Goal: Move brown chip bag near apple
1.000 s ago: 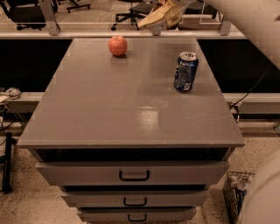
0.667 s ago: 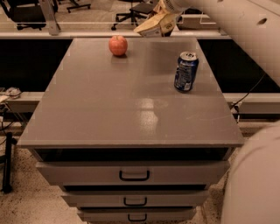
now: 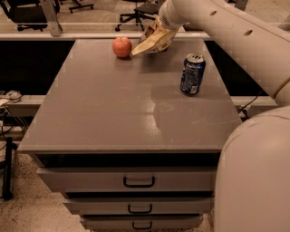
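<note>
The apple (image 3: 122, 46), small, round and reddish-orange, sits on the grey cabinet top (image 3: 113, 104) near its far edge. The brown chip bag (image 3: 152, 41), pale yellow and crinkly, hangs tilted just right of the apple, its lower corner close to the tabletop and almost touching the apple. My gripper (image 3: 159, 28) is at the end of the white arm, reaching in from the upper right, and is shut on the bag's upper part.
A blue soda can (image 3: 192, 74) stands upright on the right side of the cabinet top. The cabinet has three drawers with dark handles (image 3: 138, 182). My white arm and base fill the right side. Office chairs (image 3: 146, 9) stand behind.
The arm has swung down and left, carrying the chip bag from above the far edge to just right of the apple, close to the tabletop.
</note>
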Available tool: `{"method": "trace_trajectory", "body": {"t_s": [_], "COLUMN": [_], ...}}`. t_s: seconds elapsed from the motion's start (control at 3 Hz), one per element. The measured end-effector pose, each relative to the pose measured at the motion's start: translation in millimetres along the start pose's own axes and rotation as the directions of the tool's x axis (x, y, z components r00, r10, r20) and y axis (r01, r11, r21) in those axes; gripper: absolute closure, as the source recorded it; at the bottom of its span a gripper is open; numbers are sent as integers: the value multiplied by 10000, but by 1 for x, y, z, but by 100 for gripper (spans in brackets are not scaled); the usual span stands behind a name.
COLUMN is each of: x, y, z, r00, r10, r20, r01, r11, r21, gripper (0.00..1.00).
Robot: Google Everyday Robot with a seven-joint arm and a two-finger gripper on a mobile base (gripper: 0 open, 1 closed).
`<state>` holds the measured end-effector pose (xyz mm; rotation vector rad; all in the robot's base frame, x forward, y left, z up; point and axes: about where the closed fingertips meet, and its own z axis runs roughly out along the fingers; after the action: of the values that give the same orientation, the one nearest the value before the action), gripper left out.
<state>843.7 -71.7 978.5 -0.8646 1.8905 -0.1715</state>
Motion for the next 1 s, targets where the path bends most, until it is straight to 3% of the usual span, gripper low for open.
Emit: {"method": "trace_trajectory", "body": {"t_s": [0.33, 1.0], "x": [6, 11], "y": [16, 55], "z": [10, 10], "r00": [9999, 9988], "r10": [118, 458], "r20": [4, 156], "r01": [-117, -441], "r11": [9993, 9941], "r21": [-342, -987], "gripper": [100, 57]}}
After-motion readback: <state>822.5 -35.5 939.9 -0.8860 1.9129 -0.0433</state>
